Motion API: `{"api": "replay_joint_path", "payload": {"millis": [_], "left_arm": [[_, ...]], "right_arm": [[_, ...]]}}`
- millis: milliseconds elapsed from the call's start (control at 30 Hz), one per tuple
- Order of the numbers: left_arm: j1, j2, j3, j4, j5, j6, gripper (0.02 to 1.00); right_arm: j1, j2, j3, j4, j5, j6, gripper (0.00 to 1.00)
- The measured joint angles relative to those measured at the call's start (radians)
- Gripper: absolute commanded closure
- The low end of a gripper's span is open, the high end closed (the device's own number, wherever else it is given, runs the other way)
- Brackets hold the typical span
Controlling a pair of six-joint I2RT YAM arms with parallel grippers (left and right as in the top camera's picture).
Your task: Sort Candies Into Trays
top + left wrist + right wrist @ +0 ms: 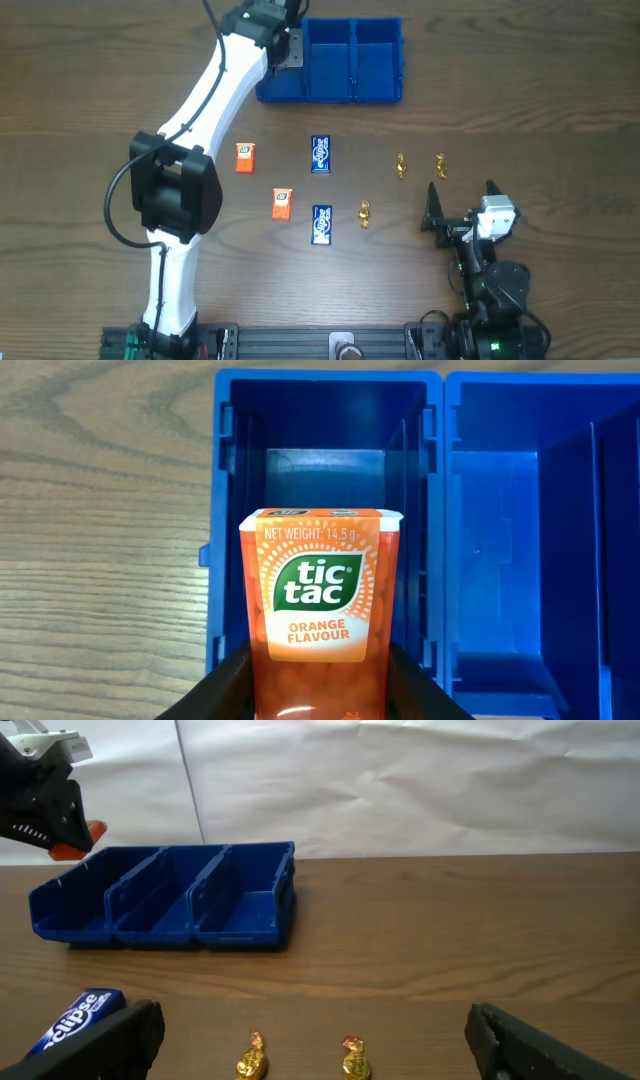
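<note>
Hovering over the blue tray (225,510), left fingers (222,695) pinch an orange box (320,600); right fingers (545,1045) gape.

Brown wood-grain tabletop (80,80). White backdrop (420,780) stands behind its far edge, with one vertical seam.

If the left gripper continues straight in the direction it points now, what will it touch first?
Likely the floor of the left end compartment of the blue plastic tray. The left gripper, shut on the orange plastic mint box, points into it; the box would land first. Depth is unclear.
</note>
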Motion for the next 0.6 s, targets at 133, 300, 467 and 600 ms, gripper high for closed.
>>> {"api": "replay_joint_path", "payload": {"millis": [133, 300, 467, 600], "left_arm": [[0.009, 0.000, 0.000, 0.000, 0.009, -0.003, 0.713], [0.010, 0.000, 0.000, 0.003, 0.011, -0.003, 0.529], [0.010, 0.000, 0.000, 0.006, 0.022, -0.015, 0.242], [0.009, 0.000, 0.000, 0.006, 0.025, -0.014, 0.189]], "right_arm": [[0.000, 0.000, 0.000, 0.000, 0.000, 0.000, 0.003], [0.000, 0.000, 0.000, 0.000, 0.000, 0.000, 0.003], [0.000, 0.000, 0.000, 0.000, 0.000, 0.000, 0.003], [0.000, 0.000, 0.000, 0.000, 0.000, 0.000, 0.003]]}}
